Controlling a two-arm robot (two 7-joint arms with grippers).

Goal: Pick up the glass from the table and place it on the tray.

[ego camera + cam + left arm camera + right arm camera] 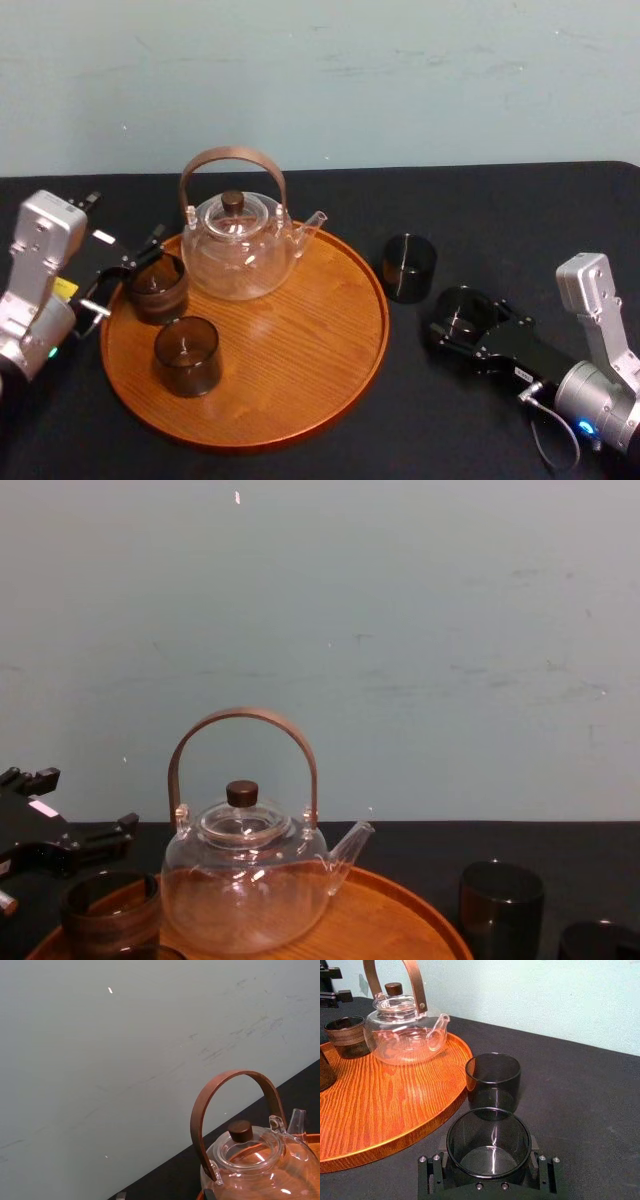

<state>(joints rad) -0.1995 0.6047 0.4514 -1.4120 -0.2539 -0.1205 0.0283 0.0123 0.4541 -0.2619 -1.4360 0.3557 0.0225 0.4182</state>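
Observation:
A dark smoked glass (463,308) sits low over the black table, right of the tray, with my right gripper (465,320) shut on it. In the right wrist view the glass (488,1142) fills the gap between the two fingers. The round orange-brown wooden tray (300,400) lies at the centre left, a short way from this glass. My left gripper (128,272) hangs open at the tray's left edge, just above a ribbed dark cup (157,288) that stands on the tray.
A clear glass teapot (240,245) with a brown hoop handle stands at the back of the tray. Another dark cup (186,355) is on the tray's front left. A second smoked glass (408,267) stands on the table between tray and right gripper.

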